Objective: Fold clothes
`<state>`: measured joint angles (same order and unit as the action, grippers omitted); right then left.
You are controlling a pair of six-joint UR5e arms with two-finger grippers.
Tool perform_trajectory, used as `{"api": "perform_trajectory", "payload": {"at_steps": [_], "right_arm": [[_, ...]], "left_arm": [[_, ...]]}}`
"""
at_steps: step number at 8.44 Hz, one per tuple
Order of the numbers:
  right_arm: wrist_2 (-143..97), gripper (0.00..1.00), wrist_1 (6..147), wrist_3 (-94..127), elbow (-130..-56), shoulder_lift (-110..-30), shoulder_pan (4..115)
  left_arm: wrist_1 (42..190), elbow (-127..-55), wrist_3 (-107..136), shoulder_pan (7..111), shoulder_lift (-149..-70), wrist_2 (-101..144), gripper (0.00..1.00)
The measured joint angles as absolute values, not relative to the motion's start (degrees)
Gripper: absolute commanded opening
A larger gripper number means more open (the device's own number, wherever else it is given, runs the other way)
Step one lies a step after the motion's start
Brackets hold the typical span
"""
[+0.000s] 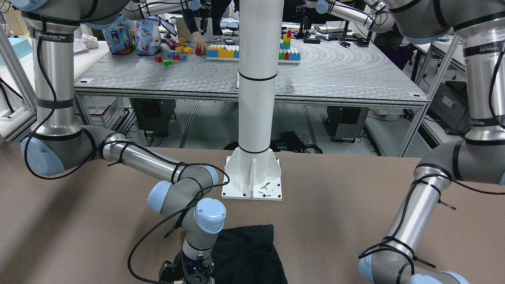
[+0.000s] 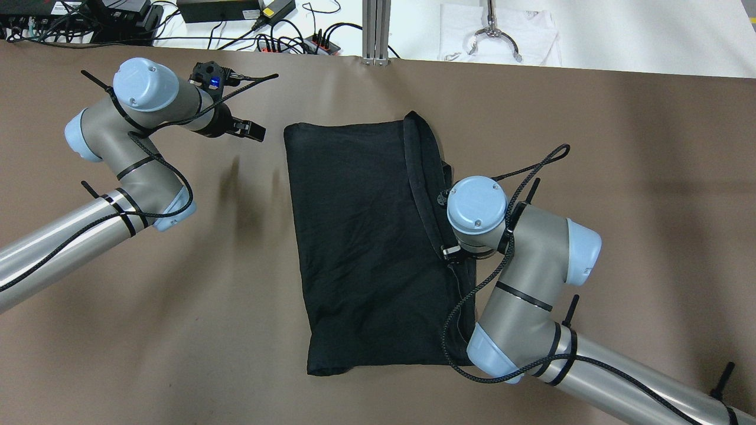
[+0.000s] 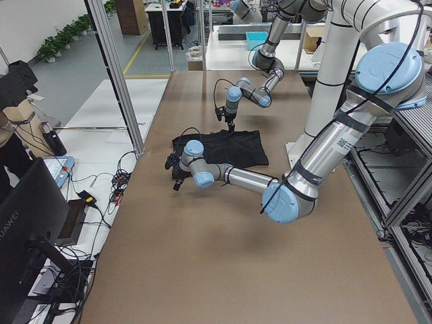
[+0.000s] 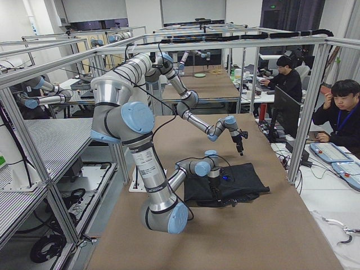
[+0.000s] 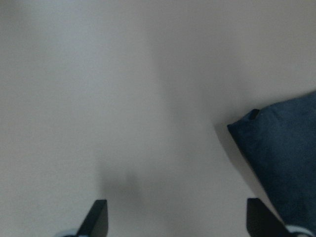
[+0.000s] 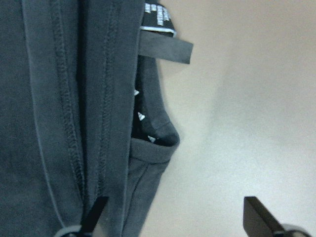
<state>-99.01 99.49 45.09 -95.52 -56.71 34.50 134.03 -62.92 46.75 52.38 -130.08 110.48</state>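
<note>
Overhead, left to right across a brown tabletop (image 2: 177,330).

At nine o'clock: left tool (image 2: 253,131), fingers apart and holding nothing, above bare tabletop. Hangs near but clear of the garment's far left corner, with that corner toward three o'clock.

At centre: the clothes (image 2: 366,248), one black garment, flat on the tabletop and seemingly already doubled. Runs lengthwise from twelve down to six o'clock, leaning slightly toward five. Carries a stitched hem band (image 2: 422,189) along the three o'clock side, bulging outward near the top.

At three o'clock: right tool (image 6: 175,217), pointing straight down, fingers apart and clamping nothing. Straddles that hemmed edge, one finger above fabric, the other above tabletop. Sits nearer the garment than the left tool does.

Likely calls next for a pinch on this long edge. Or, with both tools, a fold across the long axis, far end toward six o'clock.
</note>
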Motion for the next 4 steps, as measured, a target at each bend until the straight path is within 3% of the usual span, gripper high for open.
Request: {"api": "perform_trajectory", "payload": {"at_steps": [4], "right_arm": [[-99.63,0.94,99.26,43.82,-99.22,-60.63,35.29]], "left_arm": [[134.11,-62.93,46.76,52.38,-130.08,110.48,1.0]]}}
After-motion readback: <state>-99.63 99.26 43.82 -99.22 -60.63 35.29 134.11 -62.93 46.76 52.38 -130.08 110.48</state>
